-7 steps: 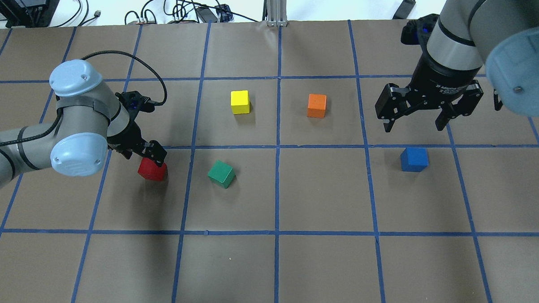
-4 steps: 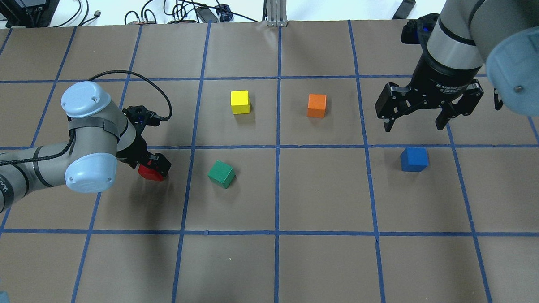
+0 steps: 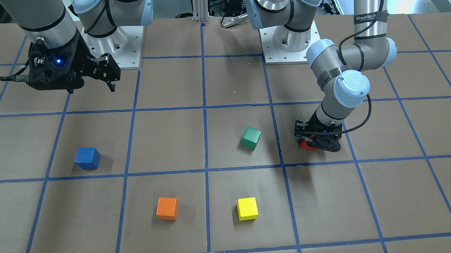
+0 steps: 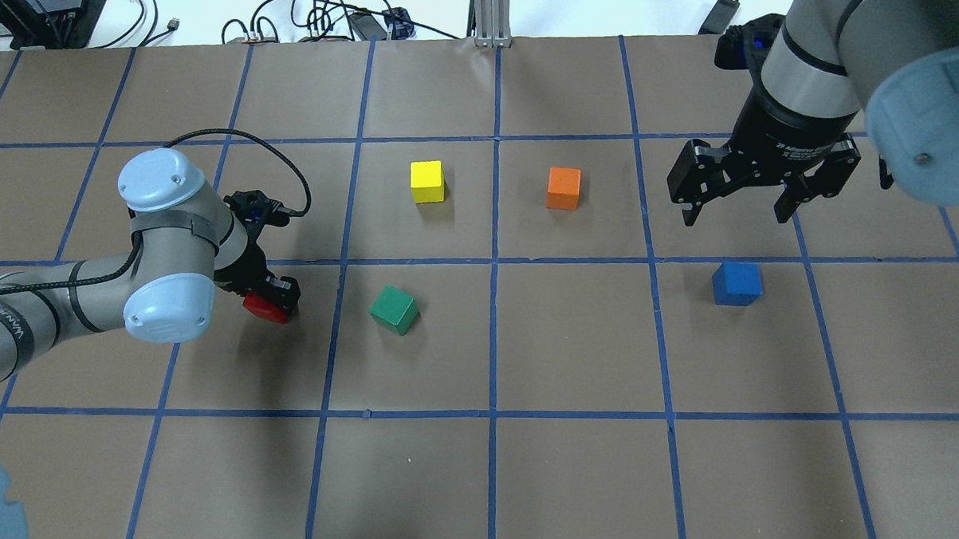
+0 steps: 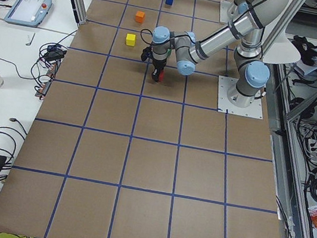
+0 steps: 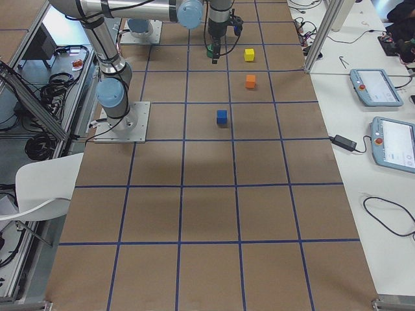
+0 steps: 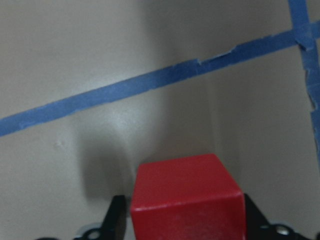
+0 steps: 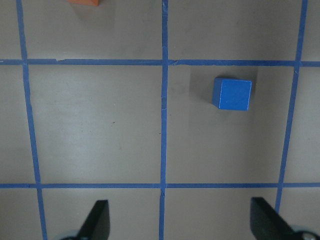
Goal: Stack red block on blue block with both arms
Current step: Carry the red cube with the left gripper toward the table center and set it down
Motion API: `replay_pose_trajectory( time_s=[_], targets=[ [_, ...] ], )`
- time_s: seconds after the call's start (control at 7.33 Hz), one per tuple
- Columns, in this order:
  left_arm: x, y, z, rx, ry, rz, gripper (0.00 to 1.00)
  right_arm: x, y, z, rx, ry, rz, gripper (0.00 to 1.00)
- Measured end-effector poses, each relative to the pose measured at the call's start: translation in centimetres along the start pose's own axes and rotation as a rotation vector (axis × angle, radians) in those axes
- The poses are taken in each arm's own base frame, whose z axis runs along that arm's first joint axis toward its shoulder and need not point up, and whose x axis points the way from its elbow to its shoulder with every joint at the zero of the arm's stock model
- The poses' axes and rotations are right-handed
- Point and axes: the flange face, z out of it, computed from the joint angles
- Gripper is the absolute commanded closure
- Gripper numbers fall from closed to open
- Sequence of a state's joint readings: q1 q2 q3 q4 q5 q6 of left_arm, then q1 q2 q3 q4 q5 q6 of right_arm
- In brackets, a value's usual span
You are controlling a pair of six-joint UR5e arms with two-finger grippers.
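Observation:
The red block rests on the table at the left, under my left gripper. The left wrist view shows the red block between the two fingers, which stand close on either side of it; the jaws look open around it. The same gripper and block show in the front view. The blue block sits alone at the right. My right gripper hovers open and empty beyond it. The right wrist view shows the blue block ahead of its spread fingers.
A green cube lies tilted just right of the red block. A yellow cube and an orange cube stand farther back. Blue tape lines grid the brown table. Cables lie beyond the far edge.
My left gripper has come down from above the red block until its fingers straddle it. My right gripper still hovers beyond the blue block.

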State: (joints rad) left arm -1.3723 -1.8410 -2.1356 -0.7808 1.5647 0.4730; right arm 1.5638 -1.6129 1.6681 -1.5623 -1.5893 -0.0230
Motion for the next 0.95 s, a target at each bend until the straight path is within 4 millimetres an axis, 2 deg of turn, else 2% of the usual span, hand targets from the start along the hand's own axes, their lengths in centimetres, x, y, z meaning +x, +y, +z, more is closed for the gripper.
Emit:
replay_pose_trajectory(
  time_s=[0.27, 0.41, 0.55, 0.95],
  targets=[
    [1.4, -1.1, -2.1, 0.069, 0.058, -0.102, 1.0, 0.0, 0.0, 0.1, 0.0, 0.002, 0.0, 0.0],
    [3.0, -2.1, -3.3, 0.098, 0.086, -0.138, 1.0, 0.0, 0.0, 0.1, -0.001, 0.003, 0.0, 0.0],
    [5.5, -3.6, -4.6, 0.11, 0.097, -0.163, 1.0, 0.1, 0.0, 0.1, -0.001, 0.004, 0.0, 0.0],
    [13.9, -10.8, -11.3, 0.061, 0.105, -0.229, 1.0, 0.1, 0.0, 0.2, -0.002, 0.004, 0.001, 0.0]
  ],
)
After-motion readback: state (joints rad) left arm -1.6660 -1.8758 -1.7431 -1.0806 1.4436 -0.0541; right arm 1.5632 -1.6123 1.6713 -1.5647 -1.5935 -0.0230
